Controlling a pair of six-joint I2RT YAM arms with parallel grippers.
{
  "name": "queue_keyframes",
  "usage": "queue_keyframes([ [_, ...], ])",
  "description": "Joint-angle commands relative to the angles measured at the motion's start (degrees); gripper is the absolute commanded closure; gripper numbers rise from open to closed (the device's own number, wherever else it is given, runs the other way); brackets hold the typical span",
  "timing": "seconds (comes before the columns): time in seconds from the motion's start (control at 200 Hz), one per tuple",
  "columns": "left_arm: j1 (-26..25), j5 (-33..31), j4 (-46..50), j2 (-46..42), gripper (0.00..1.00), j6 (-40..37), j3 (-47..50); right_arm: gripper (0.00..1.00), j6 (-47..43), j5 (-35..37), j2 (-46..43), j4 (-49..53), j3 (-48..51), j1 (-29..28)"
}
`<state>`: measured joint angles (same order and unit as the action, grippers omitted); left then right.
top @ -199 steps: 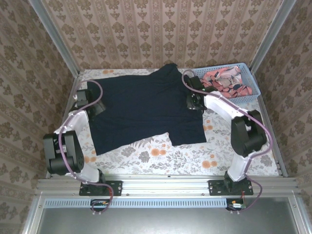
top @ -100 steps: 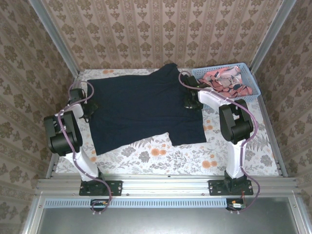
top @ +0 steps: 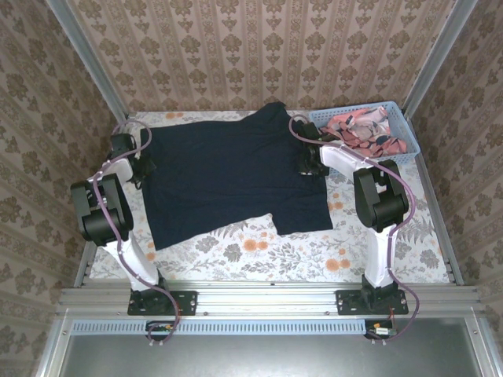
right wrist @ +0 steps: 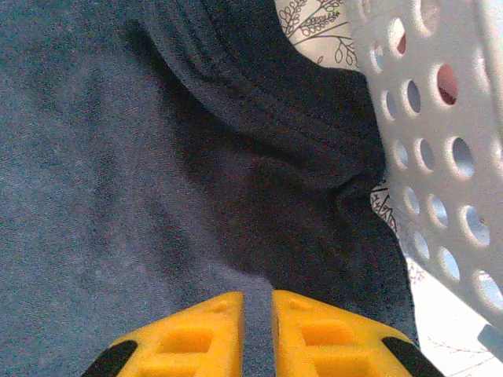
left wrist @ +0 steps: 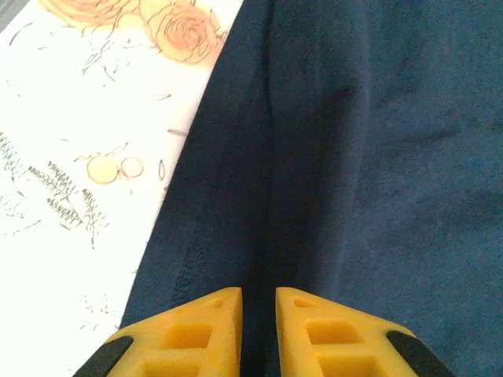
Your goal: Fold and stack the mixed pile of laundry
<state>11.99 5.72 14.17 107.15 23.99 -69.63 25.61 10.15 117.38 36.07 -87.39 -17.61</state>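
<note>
Two-arm step: taking hold of the T-shirt [top: 228,173] at its two side edges. Judged from how flat and unfolded it lies, this is the start of the first fold.
Left gripper [top: 142,168]: fingers drawn almost together, closing over a ridge of dark cloth. In the left wrist view, the shirt's stitched edge runs just left of the left gripper [left wrist: 258,314], with bare table [top: 259,251] beyond it.
Right gripper [top: 308,166]: fingers drawn almost together on the cloth, not yet pinching it. In the right wrist view, a stitched hem curves ahead of the right gripper [right wrist: 258,314].
T-shirt position: spread flat on the table between the two grippers, each gripper at one side edge.
Pink garment [top: 361,129]: heaped in the basket [top: 409,148], beyond and to the right of the right gripper. Not yet folded.
Basket clearance: its holed wall stands just right of the right gripper's fingertips, close to the hem.
Next move, judged: pinch and lift both edges together at an even height, hold the pinch, and carry the cloth across itself. Keep the right side clear of the basket wall.
Left arm pose: elbow raised near the left table edge, forearm reaching away from the base, wrist turned inward and down onto the cloth.
Right arm pose: elbow raised above its base, forearm angled inward, wrist tipped down onto the cloth.
</note>
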Motion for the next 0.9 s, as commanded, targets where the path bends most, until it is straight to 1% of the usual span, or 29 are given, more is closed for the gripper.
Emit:
queue_keyframes([
  [0.0, 0.17, -3.66, 4.01, -1.16, 0.78, -1.58, -1.04, 0.83, -0.29, 1.41, 0.13, 1.89, -0.59, 0.34],
  [0.08, 0.05, -7.16, 5.10, -1.31, 0.75, -1.91, -0.51, 0.83, -0.20, 1.14, -0.16, 1.93, -0.31, 0.31],
  [0.13, 0.12, -8.30, 5.00, -1.33, 0.74, -2.55, -0.09, 0.83, -0.03, 1.06, -0.32, 1.80, 0.05, 0.38],
  [0.265, -0.11, -7.86, 5.55, 0.34, 0.67, -3.07, -0.85, 0.83, 0.06, 0.73, -0.35, 1.46, 0.35, 0.30],
  [0.56, -0.36, -6.10, 11.04, 6.16, 0.62, -3.98, -7.15, 0.83, 0.40, 0.72, -0.75, 1.54, 0.03, 0.29],
  [0.6, -0.47, -5.91, 12.66, 7.27, 0.64, -4.26, -8.56, 0.83, 0.50, 0.62, -0.93, 1.33, 0.20, 0.35],
  [0.695, -0.91, -5.97, 15.40, 9.81, 0.82, -5.13, -10.82, 0.83, 0.76, 0.57, -1.10, 1.17, 0.16, 0.32],
  [0.73, -1.13, -6.12, 15.68, 10.17, 0.87, -5.39, -10.92, 0.83, 0.76, 0.46, -1.25, 1.01, 0.29, 0.30],
  [0.84, -1.22, -6.90, 14.83, 9.40, 0.89, -5.18, -9.86, 0.83, 0.73, 0.37, -1.61, 0.83, 0.22, 0.29],
  [0.895, -1.15, -7.48, 14.56, 8.51, 0.92, -5.39, -9.48, 0.83, 0.61, 0.47, -1.52, 0.88, 0.20, 0.33],
])
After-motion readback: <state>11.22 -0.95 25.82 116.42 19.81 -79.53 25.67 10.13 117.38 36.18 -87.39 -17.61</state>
